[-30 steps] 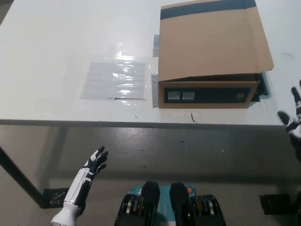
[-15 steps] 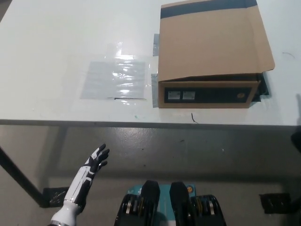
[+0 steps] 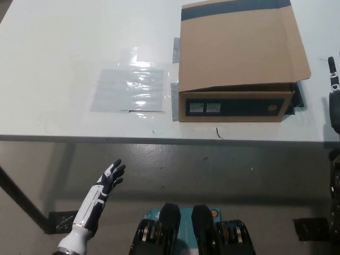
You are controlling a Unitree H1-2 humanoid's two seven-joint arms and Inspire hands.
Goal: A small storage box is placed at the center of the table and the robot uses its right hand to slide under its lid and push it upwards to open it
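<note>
Broadly, a white table (image 3: 64,48) fills the upper part of the head view, its near edge running across the middle of the picture with grey floor (image 3: 202,175) below it. On the right part of the table sits the cardboard storage box (image 3: 236,106), its brown lid (image 3: 241,48) lying closed and flat on top, with a dark band along the far edge and a lip overhanging the front wall. The front wall shows a black panel with two small pale labels (image 3: 204,108) at its left end. Left of the box, close beside it, a clear plastic sheet (image 3: 130,89) lies flat on the tabletop, catching glare. The black right hand (image 3: 334,95) stands at the picture's right edge, beside the box's right side and not touching it; only a narrow strip of it shows, so I cannot tell whether its fingers are spread or closed. The white left hand (image 3: 109,179) hangs below the table's edge at lower left, fingers spread and holding nothing.
</note>
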